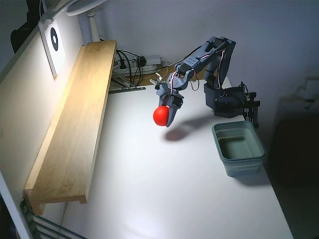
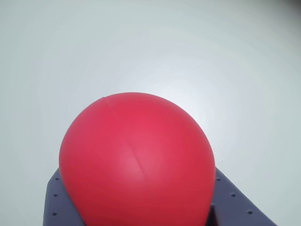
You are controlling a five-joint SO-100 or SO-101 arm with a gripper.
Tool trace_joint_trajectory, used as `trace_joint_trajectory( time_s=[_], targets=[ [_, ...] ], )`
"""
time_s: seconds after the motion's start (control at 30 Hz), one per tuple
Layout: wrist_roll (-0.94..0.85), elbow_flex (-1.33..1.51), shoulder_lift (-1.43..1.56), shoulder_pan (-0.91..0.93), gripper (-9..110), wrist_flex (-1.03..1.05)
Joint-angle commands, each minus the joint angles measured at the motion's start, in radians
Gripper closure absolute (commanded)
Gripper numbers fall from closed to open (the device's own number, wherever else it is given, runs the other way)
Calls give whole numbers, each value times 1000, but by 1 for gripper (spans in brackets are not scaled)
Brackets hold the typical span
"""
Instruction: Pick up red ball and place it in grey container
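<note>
Pickup done: gripper point(image 1: 166, 115) clamping red ball point(image 1: 161, 115), hanging above desk point(image 1: 149, 189). Left: carrying to grey container point(image 1: 239, 148), sitting empty, well apart; releasing inside.

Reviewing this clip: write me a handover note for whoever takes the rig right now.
Gripper: shut on the red ball, held clear above the white table, its shadow on the surface below.
Wrist view: the ball fills the frame between the fingers.
Grey container: to the right in the fixed view, by the arm's base, looks empty.
Done: ball picked up and lifted.
Left: carry it over the container and release it inside.
</note>
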Motion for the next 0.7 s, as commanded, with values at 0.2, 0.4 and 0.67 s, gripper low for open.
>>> trace_joint_trajectory(
  time_s=[0.2,0.4,0.67],
  targets=[
    [3,-191,56,-8,78,167],
    [3,-313,51,-8,78,284],
    [3,-480,24,-8,78,423]
  ],
)
